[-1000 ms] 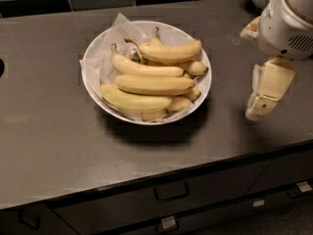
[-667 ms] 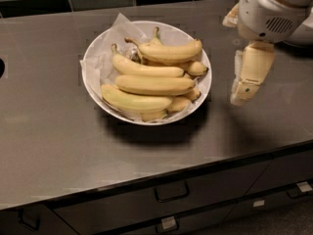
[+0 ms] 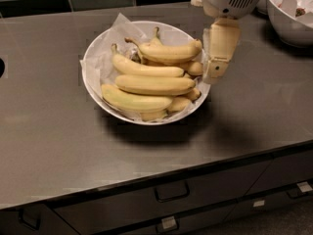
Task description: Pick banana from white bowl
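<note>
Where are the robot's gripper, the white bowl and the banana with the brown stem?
white bowl [image 3: 178,33], camera view, far inner wall.
banana [image 3: 168,53], camera view, middle of its body.
gripper [image 3: 213,76], camera view, its tip, beside the bowl's right rim.

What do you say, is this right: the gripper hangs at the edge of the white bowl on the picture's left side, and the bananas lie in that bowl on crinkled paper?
Not quite. The camera view shows the gripper at the edge of the white bowl on the picture's right side, not the left. The bananas do lie in that bowl on crinkled paper.
</note>
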### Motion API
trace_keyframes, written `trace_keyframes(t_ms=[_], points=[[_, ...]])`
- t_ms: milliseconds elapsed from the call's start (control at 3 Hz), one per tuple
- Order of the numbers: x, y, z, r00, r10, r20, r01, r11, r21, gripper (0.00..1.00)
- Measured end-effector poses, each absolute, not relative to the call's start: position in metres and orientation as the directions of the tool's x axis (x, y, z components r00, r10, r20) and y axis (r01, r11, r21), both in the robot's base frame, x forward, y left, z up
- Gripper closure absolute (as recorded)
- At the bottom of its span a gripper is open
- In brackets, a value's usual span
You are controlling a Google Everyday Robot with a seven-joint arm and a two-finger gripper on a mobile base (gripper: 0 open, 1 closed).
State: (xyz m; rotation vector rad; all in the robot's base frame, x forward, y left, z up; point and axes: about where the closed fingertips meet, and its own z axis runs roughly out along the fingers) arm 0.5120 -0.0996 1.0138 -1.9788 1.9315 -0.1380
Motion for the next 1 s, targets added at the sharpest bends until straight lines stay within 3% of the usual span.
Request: trace_keyframes(t_ms=[667,1000], points=[[0.548,-0.061,1.005,0.127,-0.975,-0.181,-0.955,-0.07,-0.29,0.11],[0.561,-0.041,1.001,0.159,-0.971,-0.179,-0.954,-0.105,-0.279,0.21]])
